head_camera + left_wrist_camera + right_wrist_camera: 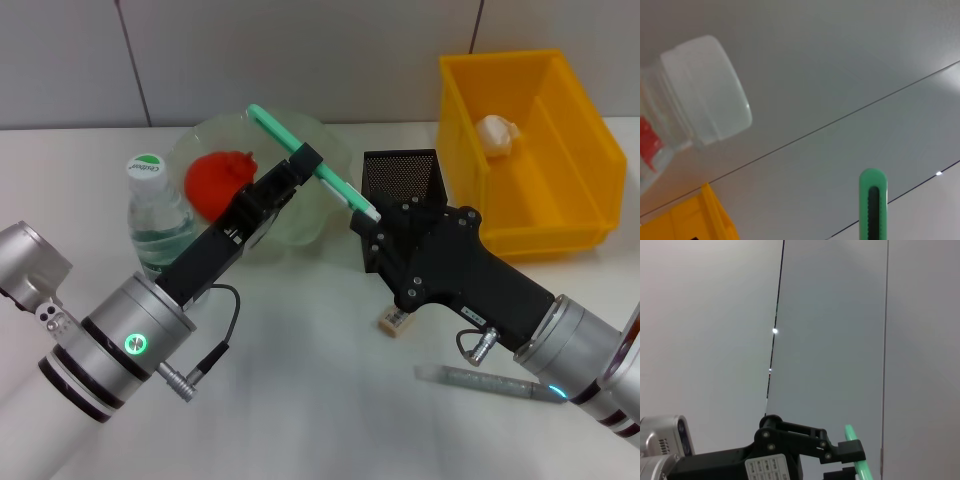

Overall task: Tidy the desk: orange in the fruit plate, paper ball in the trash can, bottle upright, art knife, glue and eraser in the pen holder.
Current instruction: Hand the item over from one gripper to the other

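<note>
My left gripper (305,160) is shut on the green art knife (318,165) and holds it slanted in the air above the fruit plate (335,140). The knife's lower end meets the tip of my right gripper (365,225), just in front of the black mesh pen holder (400,172). The knife also shows as a green strip (873,205) and a green strip (858,462). The orange (222,180) lies in the plate. The bottle (155,215) stands upright. The paper ball (497,133) sits in the yellow trash can (560,210). The eraser (393,322) and glue (490,381) lie on the table.
The bottle's cap (705,90) is close beside my left arm. The trash can stands directly right of the pen holder. My right arm lies across the table's right front, behind the eraser and the glue. The tiled wall rises behind the table.
</note>
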`<state>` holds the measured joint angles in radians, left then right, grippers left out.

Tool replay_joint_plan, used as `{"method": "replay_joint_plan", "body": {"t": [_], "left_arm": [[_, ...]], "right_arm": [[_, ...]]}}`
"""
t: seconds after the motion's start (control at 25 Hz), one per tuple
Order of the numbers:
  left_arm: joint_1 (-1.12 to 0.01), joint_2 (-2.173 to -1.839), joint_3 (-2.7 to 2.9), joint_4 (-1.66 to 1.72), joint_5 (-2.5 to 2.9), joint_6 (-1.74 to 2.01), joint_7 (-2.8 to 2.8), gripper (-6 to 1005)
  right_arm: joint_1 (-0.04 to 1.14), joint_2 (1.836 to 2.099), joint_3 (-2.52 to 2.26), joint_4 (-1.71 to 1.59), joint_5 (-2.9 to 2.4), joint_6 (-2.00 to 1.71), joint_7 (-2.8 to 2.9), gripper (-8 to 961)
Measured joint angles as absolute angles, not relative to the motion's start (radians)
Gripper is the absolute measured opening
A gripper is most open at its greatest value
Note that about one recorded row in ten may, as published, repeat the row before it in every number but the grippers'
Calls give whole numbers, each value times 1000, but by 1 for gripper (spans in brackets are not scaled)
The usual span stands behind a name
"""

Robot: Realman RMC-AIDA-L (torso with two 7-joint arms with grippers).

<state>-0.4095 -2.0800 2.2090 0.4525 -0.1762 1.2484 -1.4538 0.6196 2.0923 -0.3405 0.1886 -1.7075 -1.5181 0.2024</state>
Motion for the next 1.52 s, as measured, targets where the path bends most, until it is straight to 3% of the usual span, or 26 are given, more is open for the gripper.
{"method": "replay_joint_plan", "body": {"t": [0.12,0.2,0.44,0.88,1.52], "left_arm": [[-409,-2080,2210,452,-176,1249,-1454,357],[-409,-2080,2211,452,-177,1249,-1454,358],[-409,-2080,2213,452,-176,1249,-1455,363],[-415,-2080,2216,452,-178,1247,-1456,371],[-419,-2080,2217,452,-175,1259,-1446,383]], "right_arm": [[620,2092,-340,189,-1707,-1518,202,369],[619,2092,-340,189,-1707,-1519,202,204],[618,2092,-340,189,-1707,-1521,202,210],[618,2092,-341,189,-1707,-1518,202,137],[612,2093,-341,188,-1707,-1527,202,137]]}}
